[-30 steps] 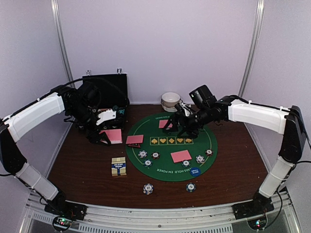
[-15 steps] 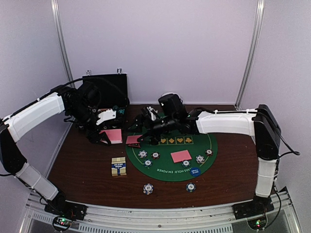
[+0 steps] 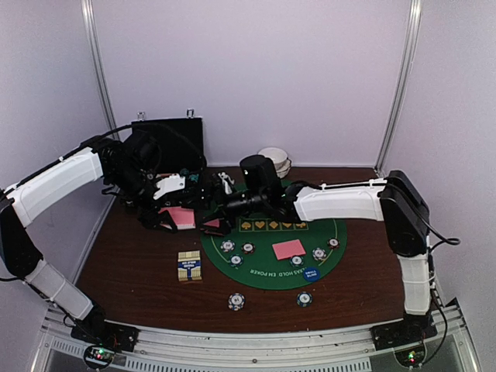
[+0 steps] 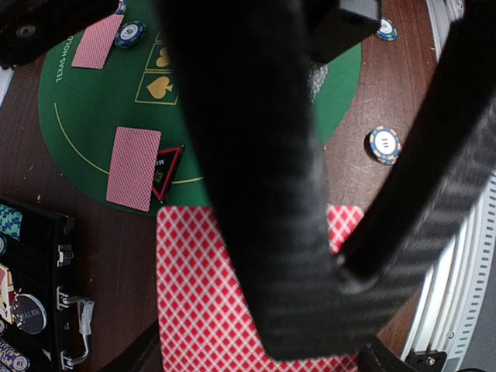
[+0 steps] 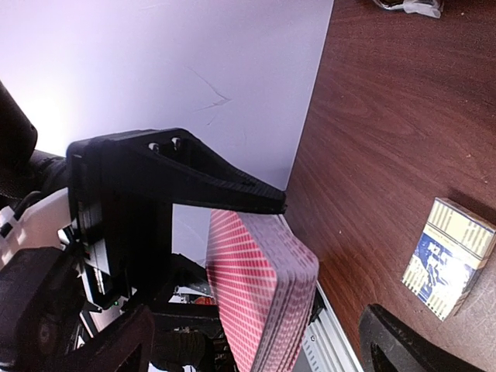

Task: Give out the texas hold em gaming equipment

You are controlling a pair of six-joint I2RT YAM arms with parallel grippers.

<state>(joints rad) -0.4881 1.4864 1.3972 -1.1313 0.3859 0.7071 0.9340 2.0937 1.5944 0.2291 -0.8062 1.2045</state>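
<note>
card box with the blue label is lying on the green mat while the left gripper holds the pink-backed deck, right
Not on the mat. The card box lies on the bare wooden table, just left of the green mat; the top external view shows it. The left gripper does hold the pink-backed deck.

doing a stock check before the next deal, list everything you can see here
mat: one, green round, table centre
chips: eight, striped; six on mat, two on bare table in front
loose cards: two, pink-backed, on mat
deck: one, pink-backed, in left gripper
blue button: one, mat's near edge
red triangle: one, beside left-edge card
card box: one, blue-cream, left of mat
case: one, black, far left
bowls: stack, white, beyond mat
left gripper: shut on deck
right gripper: open, facing deck
</note>
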